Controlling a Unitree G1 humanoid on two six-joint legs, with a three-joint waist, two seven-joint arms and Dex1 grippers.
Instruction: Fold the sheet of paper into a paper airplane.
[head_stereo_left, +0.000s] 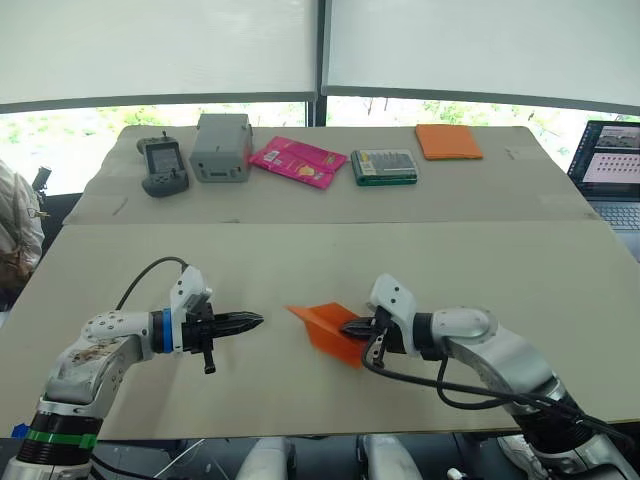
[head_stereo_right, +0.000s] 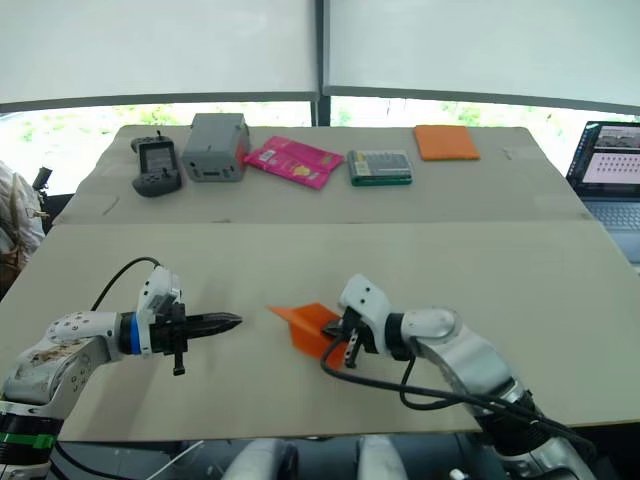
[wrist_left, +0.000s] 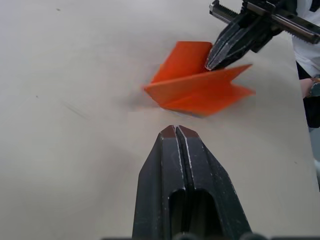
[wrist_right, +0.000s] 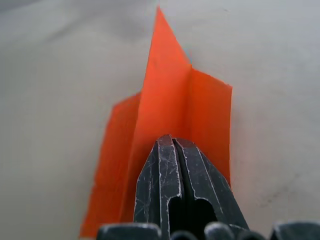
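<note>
The worktop (head_stereo_left: 300, 260) carries the paper airplane (head_stereo_left: 325, 325), already a creased wedge with a pointed nose and raised flaps, so the folding looks nearly finished; perhaps only wing shaping and release remain. The right end effector (head_stereo_left: 352, 328) is clenched on its tail. The left end effector (head_stereo_left: 250, 321), clenched and holding nothing, points at the nose from nearby, apart from it.

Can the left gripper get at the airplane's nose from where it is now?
Probably yes. The left gripper is shut and points at the nose of the airplane, with bare table between them. The right gripper pinches the tail end, away from the nose.
</note>
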